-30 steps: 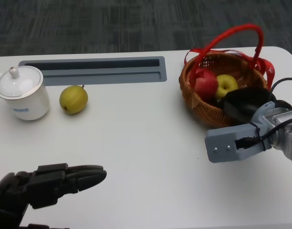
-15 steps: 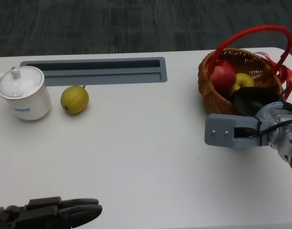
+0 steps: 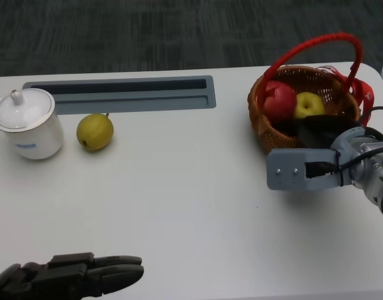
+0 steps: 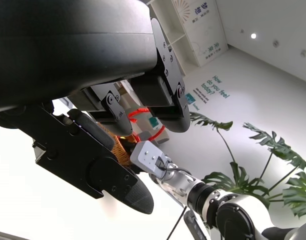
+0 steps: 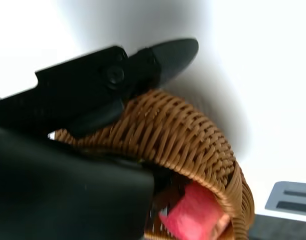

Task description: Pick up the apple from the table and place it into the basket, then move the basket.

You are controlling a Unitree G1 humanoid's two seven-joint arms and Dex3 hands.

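The right hand (image 3: 320,132) grips the near rim of the basket (image 3: 266,128): in the right wrist view one of its fingers (image 5: 143,65) lies along the outside of the woven wall while the rest of the hand reaches over the rim to the inside, so the wicker is clamped between them. The red apple (image 3: 279,102) lies inside the basket, just beyond those fingers, touching a yellow-green apple (image 3: 308,104) beside it. A red handle (image 3: 307,47) arches over both fruits, and red ribbon (image 3: 365,94) hangs at the basket's far side. The basket's base cannot be seen well enough to tell whether it rests on the white surface (image 3: 191,187).

The left hand (image 3: 72,281) hovers well above the near edge of the surface, holding nothing, its fingers (image 3: 119,275) spread wide apart, pointing toward the basket side and well apart from it. Far beyond these fingers lies a yellow pear (image 3: 95,130), just beside a white lidded cup (image 3: 25,124). Behind them a grey recessed tray (image 3: 122,94) runs along the surface.
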